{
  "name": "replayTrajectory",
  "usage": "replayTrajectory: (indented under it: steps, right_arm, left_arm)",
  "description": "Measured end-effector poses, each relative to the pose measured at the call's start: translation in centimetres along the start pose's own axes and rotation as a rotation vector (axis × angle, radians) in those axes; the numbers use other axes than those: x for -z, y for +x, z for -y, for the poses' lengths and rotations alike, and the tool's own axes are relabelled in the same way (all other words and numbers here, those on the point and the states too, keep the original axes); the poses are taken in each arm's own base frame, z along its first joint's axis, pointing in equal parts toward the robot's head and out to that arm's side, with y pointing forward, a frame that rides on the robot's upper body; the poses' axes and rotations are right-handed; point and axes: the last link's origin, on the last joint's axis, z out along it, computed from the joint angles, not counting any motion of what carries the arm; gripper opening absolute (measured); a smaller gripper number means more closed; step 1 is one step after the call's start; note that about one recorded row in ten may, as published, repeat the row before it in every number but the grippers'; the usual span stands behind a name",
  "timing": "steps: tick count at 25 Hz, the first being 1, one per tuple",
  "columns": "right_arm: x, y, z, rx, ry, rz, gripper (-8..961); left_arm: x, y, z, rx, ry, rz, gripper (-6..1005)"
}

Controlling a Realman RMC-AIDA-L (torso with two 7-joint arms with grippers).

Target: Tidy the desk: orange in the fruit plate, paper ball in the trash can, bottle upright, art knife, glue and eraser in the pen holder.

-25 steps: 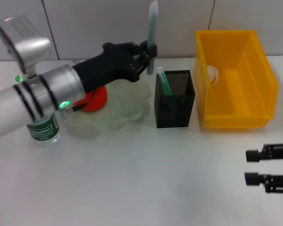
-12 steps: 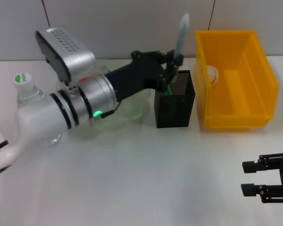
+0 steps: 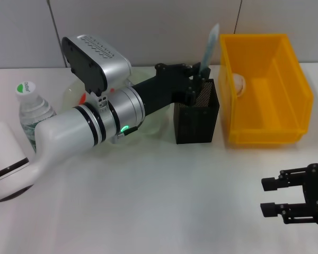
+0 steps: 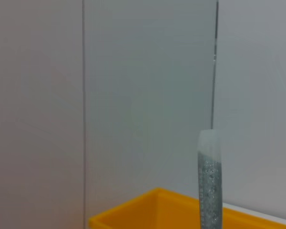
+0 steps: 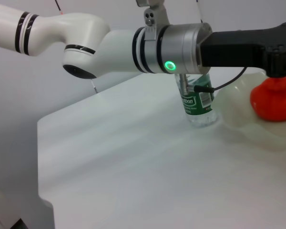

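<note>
Head view: our left end effector [image 3: 199, 79] pinches the glue [image 3: 210, 43], tilted above the pen holder [image 3: 197, 117]; the right end effector [image 3: 280, 197], spread, idles at 4 o'clock. Left wrist view: the glue tip rises before the trash can [image 4: 152, 210]. An off-centre release could catch the rim and topple it outside.

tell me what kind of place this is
Likely a robot test bench staged as an office desk: a plain white desk against bare grey wall panels, with a black mesh pen holder and a yellow trash can.
</note>
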Motion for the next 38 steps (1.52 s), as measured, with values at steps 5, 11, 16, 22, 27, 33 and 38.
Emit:
replayTrajectory:
  steps: [5,11,16,22,27,33,38]
  right_arm:
    - [-0.4,-0.5,0.2,0.011,-0.010,0.001,593]
    - [-0.5,-0.7,0.5,0.015,-0.001,-0.001,593]
    - [-0.6,-0.9,0.7,0.020,0.001,0.000,593]
    - [-1.1,-1.2,1.0,0.018,-0.001,0.000,593]
    - [-1.2,-1.4,1.2,0.023,0.001,-0.003,593]
    - [-1.3,-1.9,1.1,0.039,-0.008,0.002,593]
    - [-1.3,-2.7,0.9,0.059,-0.029,0.044,593]
  left_arm:
    - [0.1,-0.1,0.4,0.001,0.029,0.000,140]
    - [0.2,-0.5,0.7,0.004,0.050,0.024,139]
    - [0.2,-0.6,0.7,0.005,0.051,0.026,178]
    - [0.3,-0.8,0.8,0.007,0.057,0.032,299]
    - [0.9,-1.0,0.8,0.032,0.066,0.012,411]
    - [4.5,-1.2,1.1,0.113,0.032,-0.103,645]
    - [10.9,-1.9,1.1,0.175,-0.128,-0.151,808]
